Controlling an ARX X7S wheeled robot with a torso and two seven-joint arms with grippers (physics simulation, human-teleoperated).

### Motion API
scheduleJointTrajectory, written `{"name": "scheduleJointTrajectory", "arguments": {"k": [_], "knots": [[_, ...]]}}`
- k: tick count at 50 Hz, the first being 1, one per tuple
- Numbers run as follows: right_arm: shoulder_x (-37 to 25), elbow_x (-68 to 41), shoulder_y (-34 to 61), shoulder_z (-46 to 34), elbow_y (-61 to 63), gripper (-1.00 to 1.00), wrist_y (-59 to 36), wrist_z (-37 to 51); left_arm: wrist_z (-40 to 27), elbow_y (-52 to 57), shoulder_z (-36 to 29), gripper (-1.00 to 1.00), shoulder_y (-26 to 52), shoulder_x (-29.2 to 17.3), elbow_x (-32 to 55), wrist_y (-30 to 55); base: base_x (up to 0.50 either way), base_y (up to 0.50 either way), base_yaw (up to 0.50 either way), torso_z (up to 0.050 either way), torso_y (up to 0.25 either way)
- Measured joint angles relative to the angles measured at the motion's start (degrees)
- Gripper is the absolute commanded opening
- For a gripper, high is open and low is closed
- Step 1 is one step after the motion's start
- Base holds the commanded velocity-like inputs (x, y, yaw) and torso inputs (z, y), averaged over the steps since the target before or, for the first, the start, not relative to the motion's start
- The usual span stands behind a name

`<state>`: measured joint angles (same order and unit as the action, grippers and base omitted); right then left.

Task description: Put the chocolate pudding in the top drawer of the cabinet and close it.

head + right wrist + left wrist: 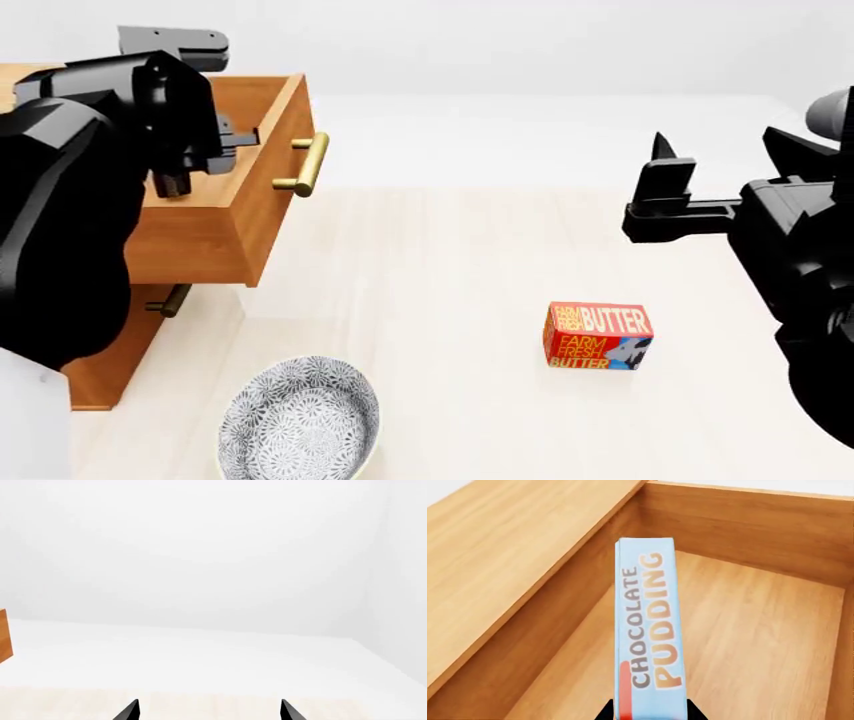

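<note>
One chocolate pudding (pixel 650 630) box, one butter box (pixel 597 336), one patterned bowl (pixel 299 418) and one cabinet (pixel 107 352) with two drawers make up the scene.

The top drawer (pixel 254 190) is pulled out, its brass handle (pixel 307 165) facing right; the lower drawer's handle (pixel 170 299) shows below it, that drawer pushed in.

The left gripper (pixel 650 712) is clamped on the near end of the pudding box, black fingertips (pixel 606 712) showing on either side of it. The box is held on edge over the open drawer, above its wooden floor, not resting on it. Its long axis runs straight out from the gripper toward the drawer's far wall, narrow printed side facing the wrist camera.

The right gripper (pixel 707 165) hovers at the right, well apart from everything, its jaws spread and holding nothing. The butter box lies on the pale table (pixel 454 270) near centre-right; the bowl sits at the near left, in front of the cabinet.
</note>
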<state>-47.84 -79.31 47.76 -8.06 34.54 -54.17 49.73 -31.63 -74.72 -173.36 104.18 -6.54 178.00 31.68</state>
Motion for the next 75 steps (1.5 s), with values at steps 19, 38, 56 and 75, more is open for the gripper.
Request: {"name": "scheduleJointTrajectory", "arguments": {"k": [19,38,56,75], "knots": [[-0.1,-0.1,0.2,-0.2,-0.1,1.0,0.2,0.0,-0.2,0.1,-1.6,1.0,0.8,-0.3,0.2,0.2,0.0,0.0,0.0,0.0,0.0],[-0.1,-0.4,0.6,-0.5,-0.2,1.0,0.3,0.2,1.5,0.0,-1.2,1.0,4.1,0.0,0.2,-1.7,0.0,0.0,0.0,0.001,0.001],[-0.2,-1.6,1.8,-0.8,0.2,1.0,-0.1,1.1,7.5,-0.2,-2.1,1.0,8.8,1.6,-0.4,-6.4,0.0,0.0,0.0,0.0,0.0],[-0.1,-3.0,3.4,-1.4,0.6,1.0,-0.6,2.2,19.2,-0.3,4.1,1.0,10.9,5.5,-9.9,-10.5,0.0,0.0,0.0,0.0,0.0]]}}
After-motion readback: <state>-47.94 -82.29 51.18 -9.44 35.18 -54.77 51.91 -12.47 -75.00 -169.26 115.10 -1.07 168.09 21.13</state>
